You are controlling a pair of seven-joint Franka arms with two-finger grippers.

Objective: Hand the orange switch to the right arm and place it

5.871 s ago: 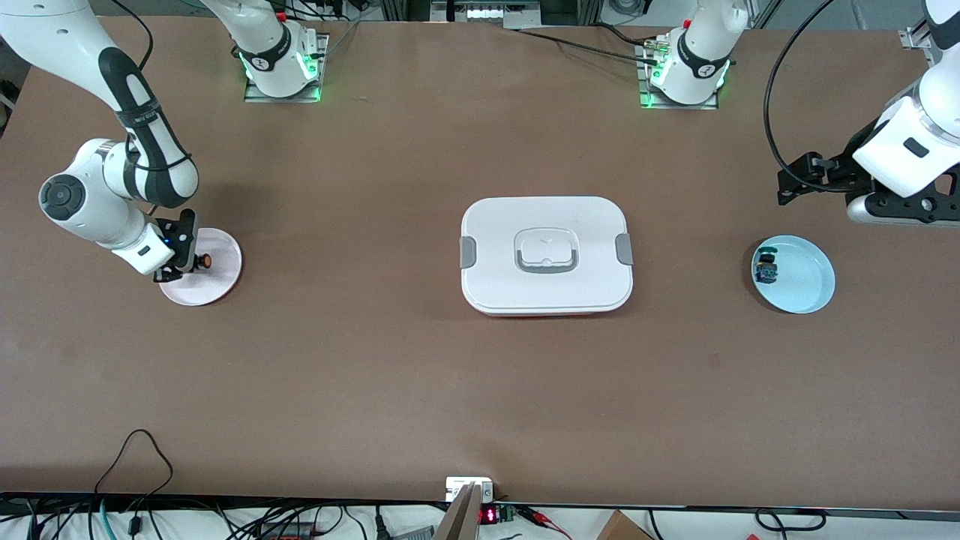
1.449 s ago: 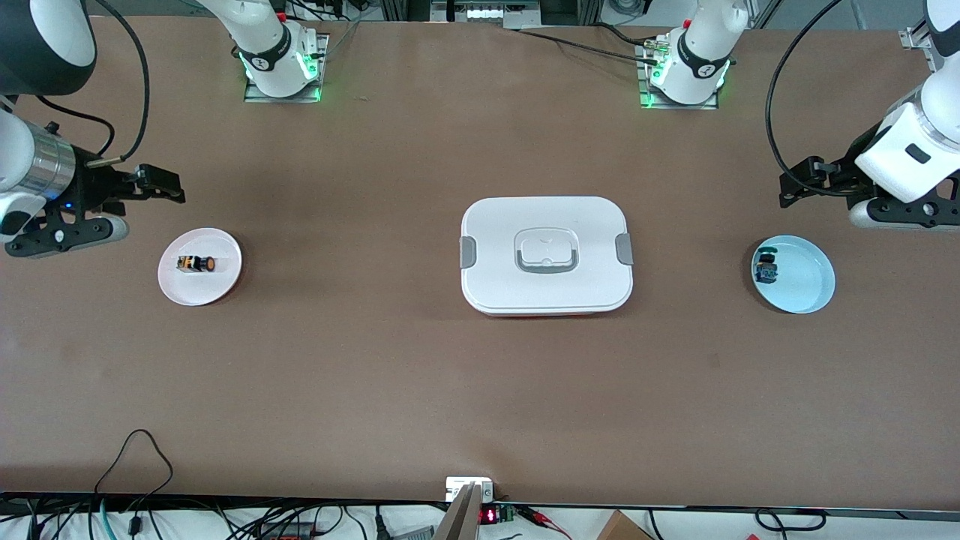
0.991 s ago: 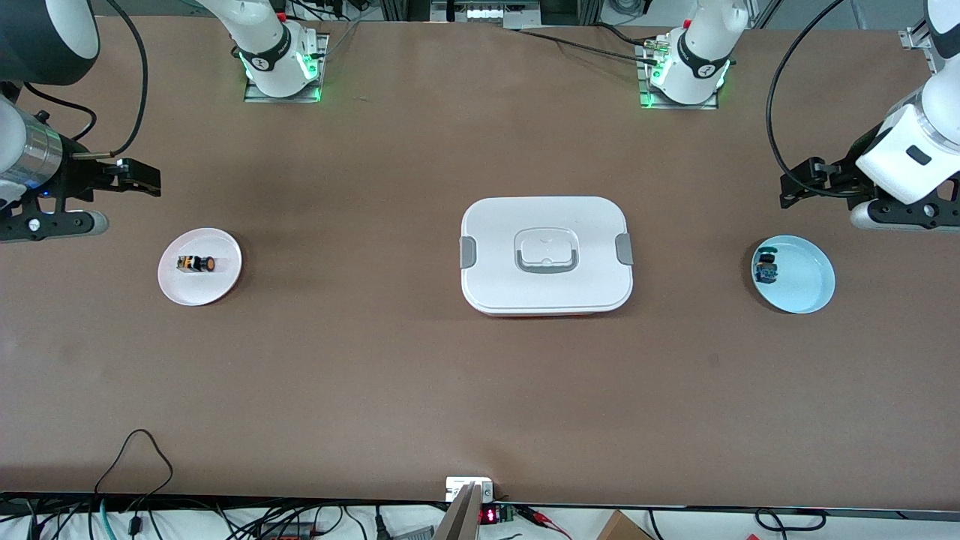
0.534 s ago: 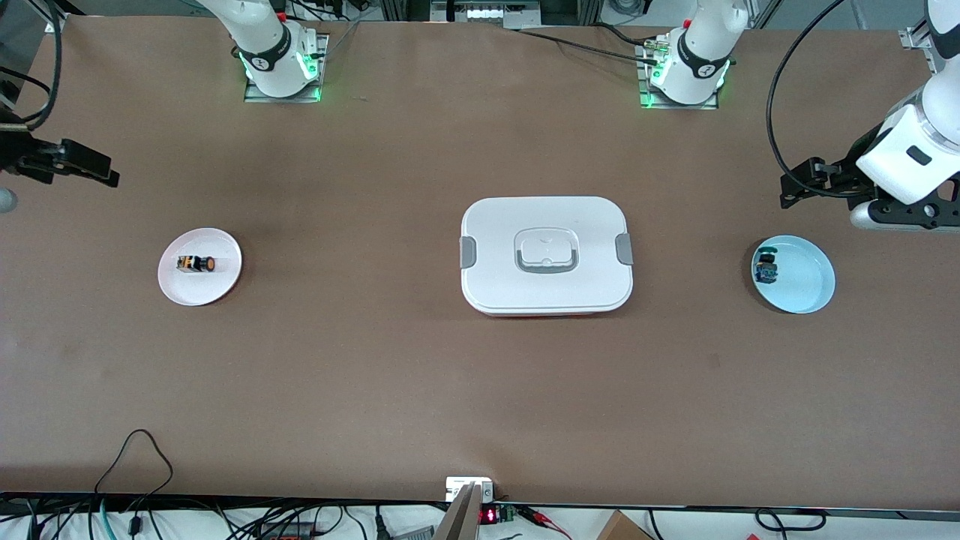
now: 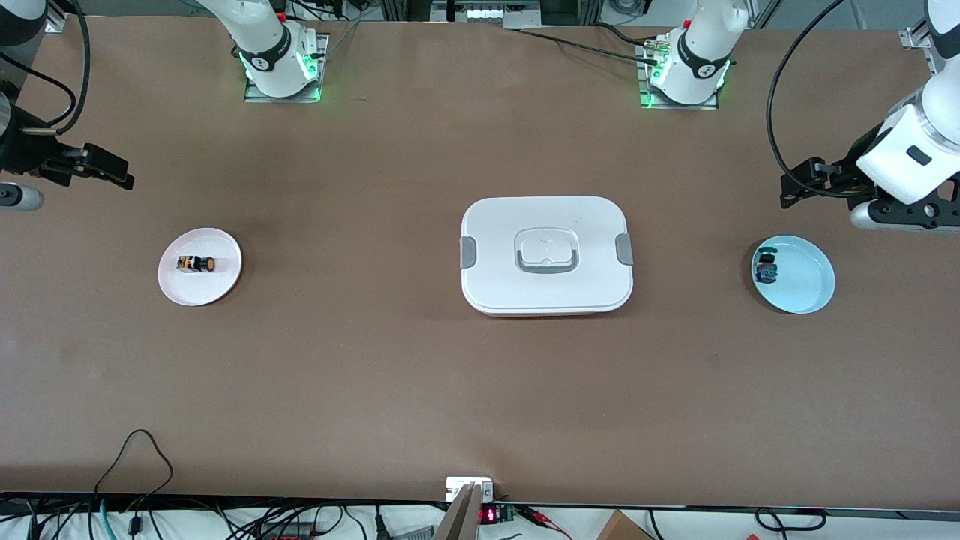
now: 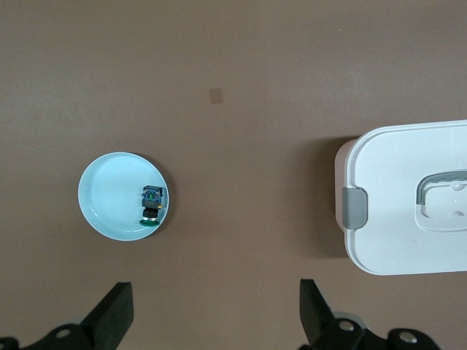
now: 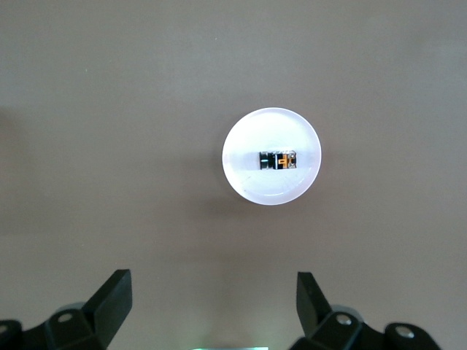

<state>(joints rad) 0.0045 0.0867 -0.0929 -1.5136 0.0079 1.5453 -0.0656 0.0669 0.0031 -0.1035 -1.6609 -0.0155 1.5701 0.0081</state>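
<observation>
The orange switch lies on its side on the pale pink plate at the right arm's end of the table, with nothing touching it. The right wrist view looks down on the switch and the plate. My right gripper hangs high over bare table beside that plate, at the view's edge, open and empty. My left gripper waits in the air over bare table beside the light blue plate, open and empty.
A dark switch with blue-green parts sits on the blue plate. A closed white lunch box with grey latches stands mid-table, its end showing in the left wrist view. Cables trail along the table's near edge.
My right gripper has let go of the orange switch on the pink plate, risen and drawn away toward the table's end. The left arm has barely moved.
</observation>
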